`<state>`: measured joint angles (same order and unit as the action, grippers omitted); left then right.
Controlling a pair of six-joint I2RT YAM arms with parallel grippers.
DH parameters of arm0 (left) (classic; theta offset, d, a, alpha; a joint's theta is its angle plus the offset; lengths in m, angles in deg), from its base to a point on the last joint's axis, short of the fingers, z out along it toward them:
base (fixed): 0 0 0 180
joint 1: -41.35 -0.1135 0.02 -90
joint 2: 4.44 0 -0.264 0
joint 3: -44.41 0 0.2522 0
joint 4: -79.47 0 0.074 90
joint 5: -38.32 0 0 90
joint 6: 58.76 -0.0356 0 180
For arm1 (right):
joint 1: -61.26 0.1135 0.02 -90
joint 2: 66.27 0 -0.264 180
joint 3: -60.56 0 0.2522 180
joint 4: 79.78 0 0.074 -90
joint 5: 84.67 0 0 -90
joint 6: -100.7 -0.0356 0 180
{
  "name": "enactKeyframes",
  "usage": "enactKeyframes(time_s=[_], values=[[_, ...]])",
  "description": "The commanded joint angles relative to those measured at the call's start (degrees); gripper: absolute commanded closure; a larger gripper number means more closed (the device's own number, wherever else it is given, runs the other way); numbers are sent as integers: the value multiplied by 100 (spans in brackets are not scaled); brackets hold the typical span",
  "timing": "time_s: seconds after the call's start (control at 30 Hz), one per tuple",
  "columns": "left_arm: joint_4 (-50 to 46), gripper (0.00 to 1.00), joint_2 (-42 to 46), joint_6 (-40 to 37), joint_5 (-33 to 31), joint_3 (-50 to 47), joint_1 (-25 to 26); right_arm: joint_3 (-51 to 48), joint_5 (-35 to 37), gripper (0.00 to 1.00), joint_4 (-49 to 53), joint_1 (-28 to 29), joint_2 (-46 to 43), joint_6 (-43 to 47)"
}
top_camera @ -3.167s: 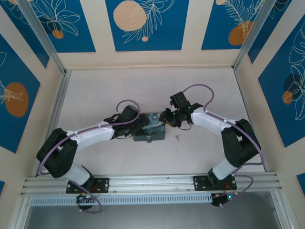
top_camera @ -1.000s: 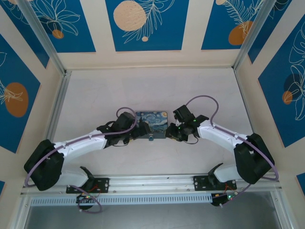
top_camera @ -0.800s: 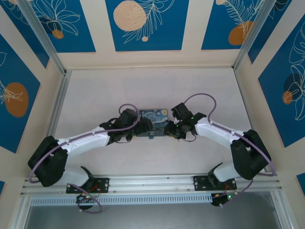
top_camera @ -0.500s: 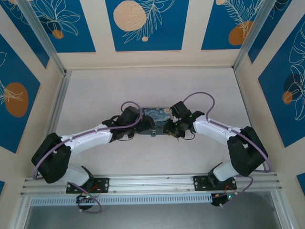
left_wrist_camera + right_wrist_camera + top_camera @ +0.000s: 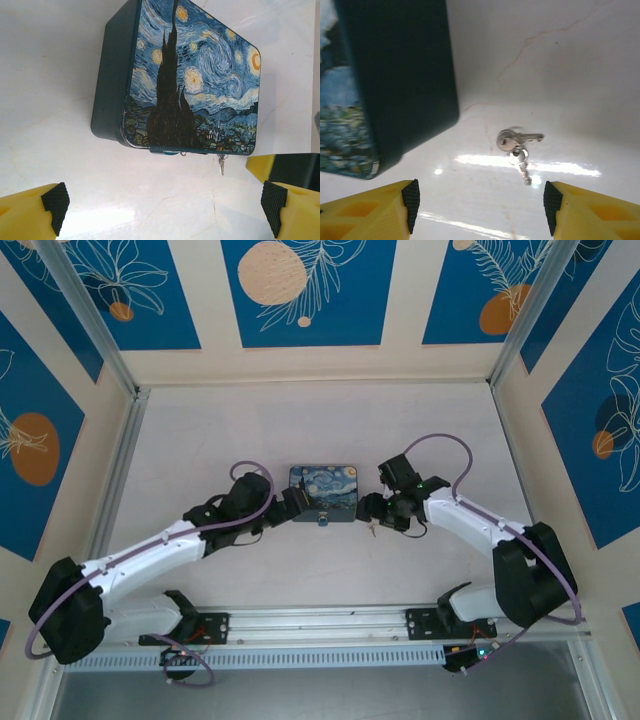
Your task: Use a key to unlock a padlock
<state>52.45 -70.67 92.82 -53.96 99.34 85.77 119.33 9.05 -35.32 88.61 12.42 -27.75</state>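
The padlock (image 5: 166, 151) sits at the near edge of the painted tin (image 5: 192, 80), and from the left wrist it's just a teal sliver peeking out under the rim with a glint of shackle beside it. I can't say from here whether it's fastened or hanging loose. In the overhead view it's a tiny dot against the tin's front wall.

The key (image 5: 517, 145) is lying flat on the tabletop (image 5: 250, 430), just beside the tin's right corner and a little way from the padlock. Looks like two small keys on one ring, blades splayed.

Right pincer (image 5: 480, 205) hovers right over that key, jaws apart, yellow fingers either side of it, nothing between them. Left pincer (image 5: 164, 205) is at the tin's other end, jaws spread wide and empty, looking straight at the lid.

So where are we? I'd call this early: the key isn't in hand and the lock isn't steadied. The step on the go is the key pick-up.

Next move, as I read it: the right pincer drops and pinches the key by its head off a slick, shiny surface. That's fiddly, with a thin key lying flat and a second one dangling. The left wants to brace the tin or the padlock so the keyhole is presented.
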Motion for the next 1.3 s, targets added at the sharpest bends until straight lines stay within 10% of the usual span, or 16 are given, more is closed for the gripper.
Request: enactKeyframes(time_s=[0.0, 0.6, 1.27], values=[[-366, 0, 119, -7, -201, -4, 2, 224, 209, 33, 109, 3, 287, 765], [-192, 0, -90, 90, -46, 74, -39, 591, 927, 55, 230, 473, 1498, 1074], [-528, 0, -111, 176, 129, 198, -93, 206, 961, 100, 512, 1122, 417, -14]])
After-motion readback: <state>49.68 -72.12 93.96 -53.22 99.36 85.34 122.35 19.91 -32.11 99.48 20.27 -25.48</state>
